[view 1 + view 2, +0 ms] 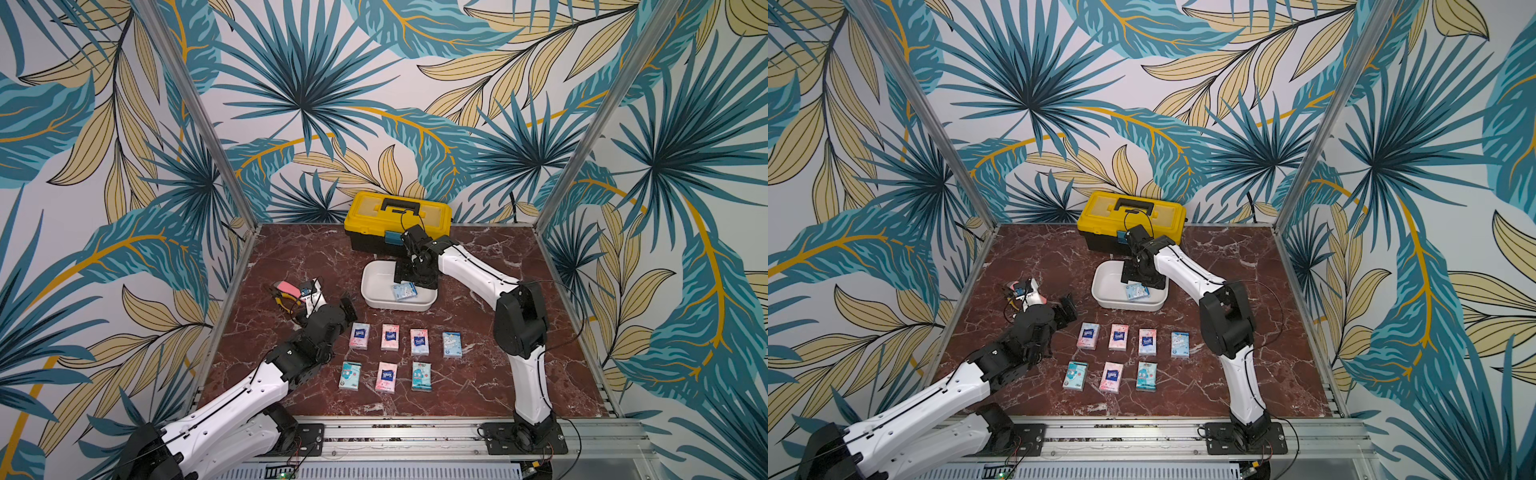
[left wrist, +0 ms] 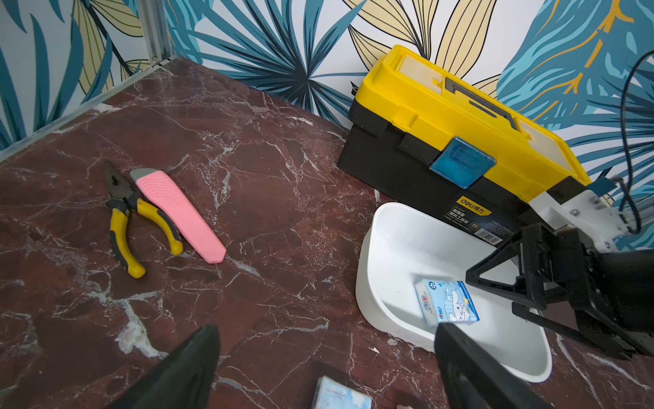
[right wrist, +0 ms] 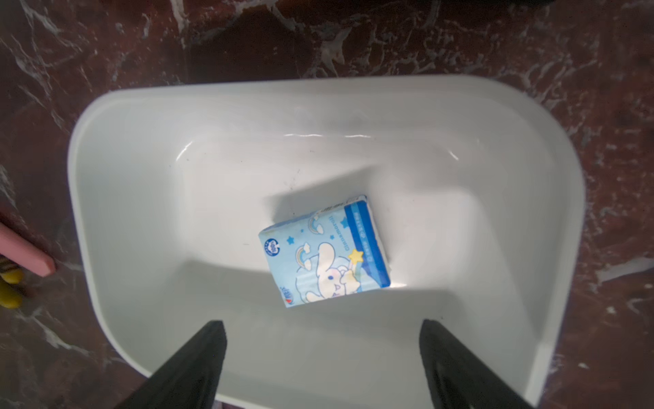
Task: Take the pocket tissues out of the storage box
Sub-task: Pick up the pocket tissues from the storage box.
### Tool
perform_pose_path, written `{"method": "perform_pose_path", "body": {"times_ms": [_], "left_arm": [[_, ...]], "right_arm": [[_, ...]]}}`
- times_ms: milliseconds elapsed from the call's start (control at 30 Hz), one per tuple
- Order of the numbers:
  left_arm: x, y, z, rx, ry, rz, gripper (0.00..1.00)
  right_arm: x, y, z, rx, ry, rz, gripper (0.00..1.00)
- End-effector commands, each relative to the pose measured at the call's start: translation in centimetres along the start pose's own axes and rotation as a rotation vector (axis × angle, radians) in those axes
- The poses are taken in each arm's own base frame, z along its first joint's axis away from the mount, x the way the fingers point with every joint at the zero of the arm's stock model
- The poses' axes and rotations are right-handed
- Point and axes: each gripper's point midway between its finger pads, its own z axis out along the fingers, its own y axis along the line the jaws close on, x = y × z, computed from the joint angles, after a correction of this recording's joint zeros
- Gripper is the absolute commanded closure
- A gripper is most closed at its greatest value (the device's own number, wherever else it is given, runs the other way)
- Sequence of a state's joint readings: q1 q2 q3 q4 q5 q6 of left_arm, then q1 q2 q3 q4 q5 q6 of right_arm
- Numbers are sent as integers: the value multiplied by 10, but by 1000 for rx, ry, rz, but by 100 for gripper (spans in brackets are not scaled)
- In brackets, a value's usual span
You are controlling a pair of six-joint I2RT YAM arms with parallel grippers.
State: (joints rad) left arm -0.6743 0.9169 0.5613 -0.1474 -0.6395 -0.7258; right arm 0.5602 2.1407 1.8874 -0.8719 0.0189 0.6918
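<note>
Right wrist view: a blue packet [image 3: 325, 251] lies in the box [image 3: 141, 170], likely light and squashy. The right gripper [image 3: 323, 323] hangs open, empty, over it. Pinch its long edges.

Red-marble tabletop [image 1: 478, 395] carries: yellow-lidded toolbox [image 1: 397, 216], white storage box [image 1: 376, 286], seven pocket tissues [image 1: 390, 337] in two rows, pliers [image 2: 125, 204], pink box cutter [image 2: 177, 212].

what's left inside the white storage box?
One light blue pocket tissue pack lies in the storage box. Rest of the floor looks bare; the open right gripper above hides a strip at one edge.
</note>
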Motion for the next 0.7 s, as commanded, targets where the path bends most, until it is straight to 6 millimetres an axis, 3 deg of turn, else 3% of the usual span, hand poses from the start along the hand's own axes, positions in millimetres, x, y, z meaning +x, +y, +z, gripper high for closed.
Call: {"method": "perform_pose_path", "body": {"times_ms": [0, 433, 667], "left_arm": [[5, 8, 1, -15, -3, -7, 0], [5, 9, 0, -14, -3, -13, 0], [5, 10, 1, -20, -8, -9, 0]], "right_arm": [[8, -2, 15, 60, -18, 168, 7], [15, -21, 27, 176, -75, 431, 5], [14, -12, 43, 169, -53, 435, 5]]}}
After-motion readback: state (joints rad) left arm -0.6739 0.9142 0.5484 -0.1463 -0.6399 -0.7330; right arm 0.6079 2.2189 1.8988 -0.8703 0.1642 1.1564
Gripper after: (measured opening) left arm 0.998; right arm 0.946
